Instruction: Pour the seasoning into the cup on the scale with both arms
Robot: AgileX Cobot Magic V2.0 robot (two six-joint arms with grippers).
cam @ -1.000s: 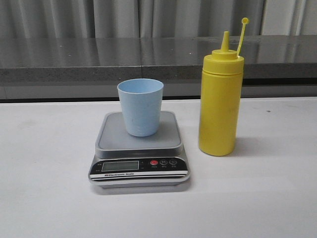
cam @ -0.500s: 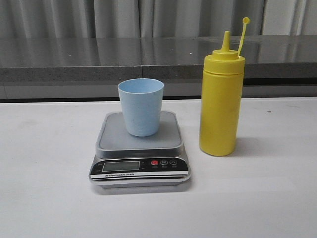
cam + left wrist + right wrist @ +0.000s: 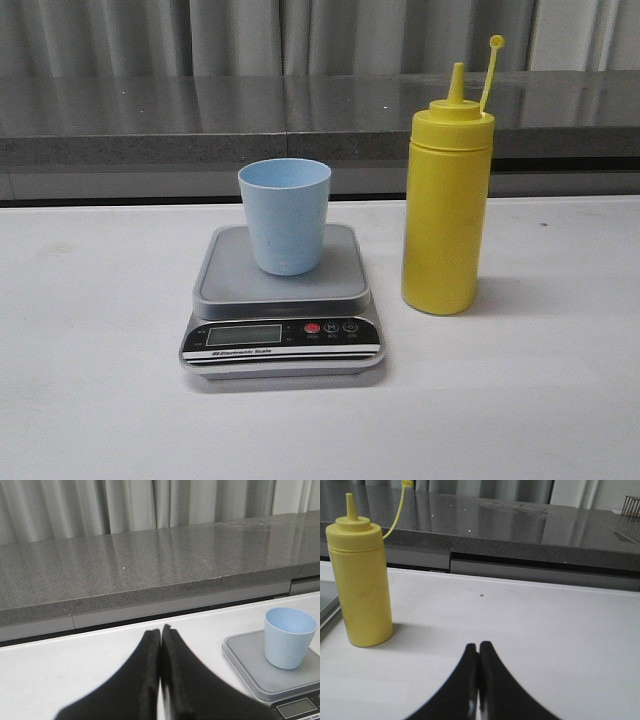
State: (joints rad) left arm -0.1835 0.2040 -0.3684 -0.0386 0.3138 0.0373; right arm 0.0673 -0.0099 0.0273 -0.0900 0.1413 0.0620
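A light blue cup (image 3: 285, 215) stands upright on the silver-grey scale (image 3: 281, 300) in the middle of the white table. A tall yellow seasoning bottle (image 3: 446, 210) stands upright to the right of the scale, its cap off and hanging on its strap. Neither arm shows in the front view. My left gripper (image 3: 161, 630) is shut and empty, to the left of the scale (image 3: 250, 667) and the cup (image 3: 289, 637). My right gripper (image 3: 478, 646) is shut and empty, to the right of the bottle (image 3: 362, 580).
A grey stone ledge (image 3: 300, 115) runs along the back of the table, with curtains behind it. The white tabletop (image 3: 100, 400) stretches around the scale and bottle.
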